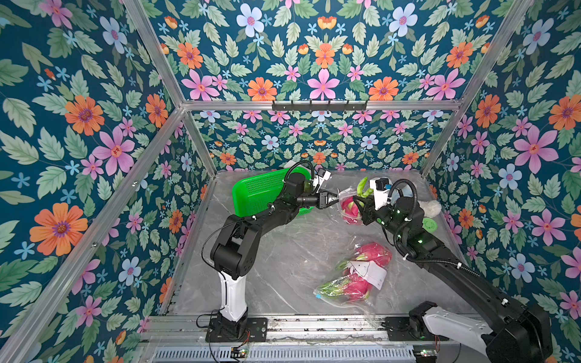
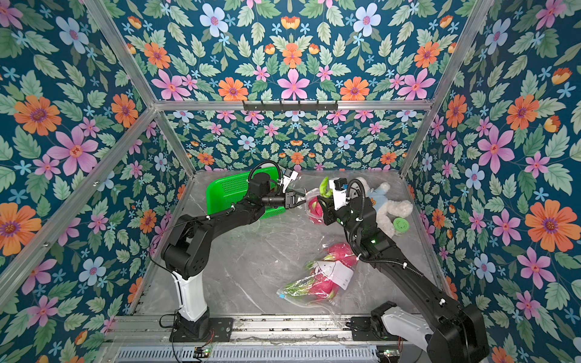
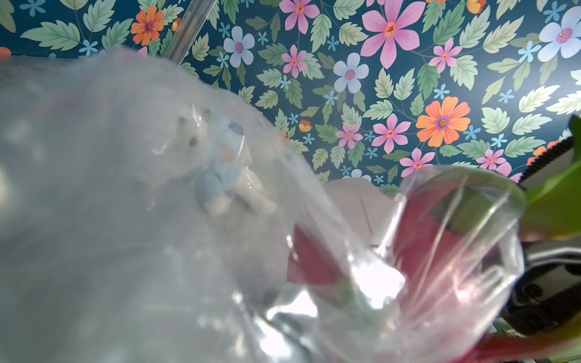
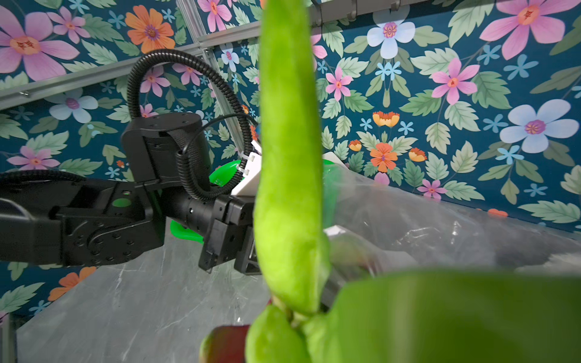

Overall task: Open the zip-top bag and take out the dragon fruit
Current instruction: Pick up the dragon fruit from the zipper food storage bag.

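Note:
Both grippers meet above the back of the table. My left gripper (image 1: 334, 198) is shut on the edge of a clear zip-top bag (image 1: 347, 217), whose plastic fills the left wrist view (image 3: 157, 251). A pink dragon fruit (image 1: 348, 206) sits in that bag's mouth, seen through the film (image 3: 440, 245). Its green scales (image 1: 362, 187) stick up out of the bag and crowd the right wrist view (image 4: 289, 157). My right gripper (image 1: 358, 206) is shut on this fruit at its scaled end. In both top views a second clear bag (image 1: 371, 273) with a white label lies near the front and holds two more dragon fruits (image 1: 375, 253) (image 2: 317, 286).
A green perforated basket (image 1: 259, 191) stands tilted at the back left, behind the left arm. A white plush toy (image 2: 388, 201) and a round green disc (image 2: 401, 224) lie at the back right, beside the right arm. Floral walls and metal frame posts close in the table.

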`<act>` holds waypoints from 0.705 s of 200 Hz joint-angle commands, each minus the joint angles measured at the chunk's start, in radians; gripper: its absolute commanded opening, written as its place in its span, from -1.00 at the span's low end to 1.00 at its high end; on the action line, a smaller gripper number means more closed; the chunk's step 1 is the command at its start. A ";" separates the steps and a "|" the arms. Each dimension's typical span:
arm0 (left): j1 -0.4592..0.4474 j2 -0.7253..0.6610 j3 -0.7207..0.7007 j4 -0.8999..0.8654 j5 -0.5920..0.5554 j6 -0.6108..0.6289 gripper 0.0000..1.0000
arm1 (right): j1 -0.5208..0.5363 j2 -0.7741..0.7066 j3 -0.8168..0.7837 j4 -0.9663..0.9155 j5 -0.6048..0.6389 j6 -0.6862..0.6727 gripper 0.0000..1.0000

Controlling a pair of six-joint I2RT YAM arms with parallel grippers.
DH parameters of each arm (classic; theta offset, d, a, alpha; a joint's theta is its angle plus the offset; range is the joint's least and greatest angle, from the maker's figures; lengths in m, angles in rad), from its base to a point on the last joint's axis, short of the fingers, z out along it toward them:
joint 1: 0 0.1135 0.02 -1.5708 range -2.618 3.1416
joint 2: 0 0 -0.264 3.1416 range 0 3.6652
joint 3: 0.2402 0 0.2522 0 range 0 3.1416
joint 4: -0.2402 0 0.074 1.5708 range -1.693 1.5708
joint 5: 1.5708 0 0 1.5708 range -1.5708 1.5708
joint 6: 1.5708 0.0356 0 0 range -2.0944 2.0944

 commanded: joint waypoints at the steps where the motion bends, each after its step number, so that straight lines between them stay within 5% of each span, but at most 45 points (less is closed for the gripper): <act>1: 0.019 0.002 0.001 -0.010 -0.086 -0.002 -1.00 | 0.004 -0.010 0.049 0.000 -0.220 0.025 -1.00; 79: 0.052 -0.003 0.011 0.144 -0.054 -0.159 -1.00 | 0.004 0.077 0.115 -0.166 -0.344 -0.007 -1.00; 141: 0.034 0.043 -0.014 0.114 -0.038 -0.157 -1.00 | 0.005 0.018 0.045 0.166 -0.254 -0.035 -1.00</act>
